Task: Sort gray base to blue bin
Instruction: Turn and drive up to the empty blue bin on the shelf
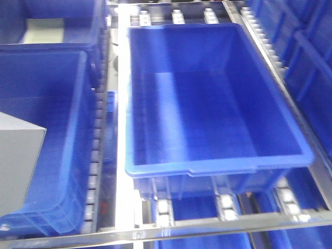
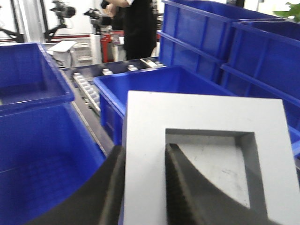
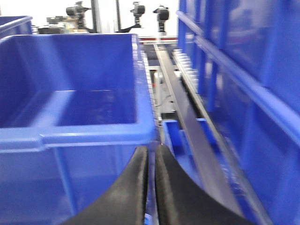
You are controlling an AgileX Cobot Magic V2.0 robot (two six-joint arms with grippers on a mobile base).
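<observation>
Blue bin (image 1: 218,165) at centre is open-topped with a bare inside, free entry from above; its rim and tall walls block side approach. At 9 o'clock the neighbour bin (image 1: 62,129) and roller rail (image 1: 95,155) leave a narrow gap. Gray base (image 1: 18,166) fills 8 o'clock, stacked bins (image 1: 311,62) wall off 3 o'clock.

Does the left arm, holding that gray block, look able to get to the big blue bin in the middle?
Probably yes. The left gripper is shut on the gray base, and the blue bin beside it stands open-topped and looks empty; only the neighbouring bin's rim lies between.
</observation>
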